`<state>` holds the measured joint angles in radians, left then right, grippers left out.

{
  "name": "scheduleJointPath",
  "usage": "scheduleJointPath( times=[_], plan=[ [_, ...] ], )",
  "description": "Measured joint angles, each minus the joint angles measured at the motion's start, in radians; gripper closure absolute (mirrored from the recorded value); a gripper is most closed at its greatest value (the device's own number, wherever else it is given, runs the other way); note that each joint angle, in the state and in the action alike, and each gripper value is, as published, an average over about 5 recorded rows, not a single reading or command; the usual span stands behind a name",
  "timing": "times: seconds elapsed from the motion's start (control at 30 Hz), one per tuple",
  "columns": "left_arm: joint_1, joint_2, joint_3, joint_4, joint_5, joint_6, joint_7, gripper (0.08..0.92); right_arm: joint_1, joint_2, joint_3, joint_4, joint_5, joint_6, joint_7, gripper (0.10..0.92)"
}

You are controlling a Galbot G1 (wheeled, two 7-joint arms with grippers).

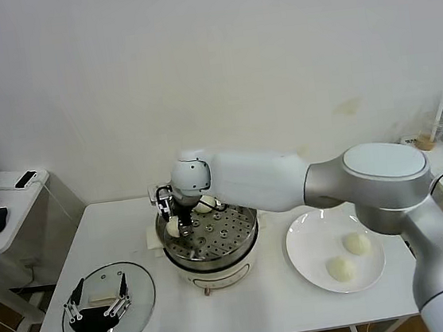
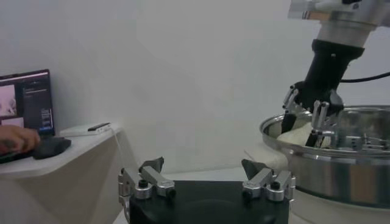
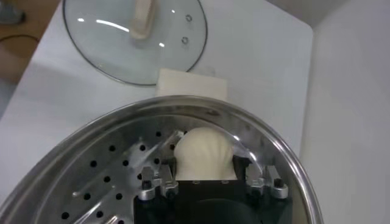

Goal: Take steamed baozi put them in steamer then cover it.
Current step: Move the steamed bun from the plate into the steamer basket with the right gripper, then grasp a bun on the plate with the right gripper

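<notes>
Stainless steamer (image 1: 213, 235) sits mid-bench, toward the back edge, with the right gripper (image 1: 173, 218) down inside it at its left rim, jaws loosely around a baozi (image 3: 204, 153) resting on the perforated floor; looks like the release step. Another bun (image 1: 204, 205) peeks out behind the wrist. Next it has to lift clear and fetch the two buns (image 1: 349, 256) on the plate (image 1: 302, 241) near the right edge. Glass cover (image 1: 140, 291) waits at the front-left corner under the left gripper (image 1: 99, 302), jaws wide open, empty. Whether the pads actually touch the dough is hard to tell.
</notes>
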<state>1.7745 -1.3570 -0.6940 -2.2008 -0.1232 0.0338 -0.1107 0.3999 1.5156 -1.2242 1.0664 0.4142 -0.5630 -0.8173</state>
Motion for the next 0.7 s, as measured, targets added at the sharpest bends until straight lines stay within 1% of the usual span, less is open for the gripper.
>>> scheduleJointPath(
  times=[0.1, 0.2, 0.3, 0.47, 0.7],
  plan=[
    [0.001, -0.002, 0.0, -0.004, -0.002, 0.0, 0.0, 0.177, 0.001, -0.001, 0.004, -0.002, -0.011, 0.007, -0.01, 0.28],
    [0.004, -0.002, -0.001, -0.009, -0.003, 0.0, 0.0, 0.177, 0.009, -0.008, 0.01, 0.002, -0.021, 0.016, -0.024, 0.221],
    [0.008, 0.0, -0.004, -0.012, -0.003, 0.001, 0.001, 0.177, 0.028, -0.025, 0.013, 0.017, -0.029, 0.027, -0.045, 0.205],
    [0.012, 0.006, -0.012, -0.013, -0.012, 0.003, 0.004, 0.177, 0.091, -0.087, 0.011, 0.078, -0.041, 0.048, -0.095, 0.203],
    [0.012, 0.01, -0.013, -0.026, -0.019, 0.008, 0.007, 0.177, 0.199, -0.251, -0.014, 0.222, -0.066, 0.078, -0.164, 0.203]
  ],
)
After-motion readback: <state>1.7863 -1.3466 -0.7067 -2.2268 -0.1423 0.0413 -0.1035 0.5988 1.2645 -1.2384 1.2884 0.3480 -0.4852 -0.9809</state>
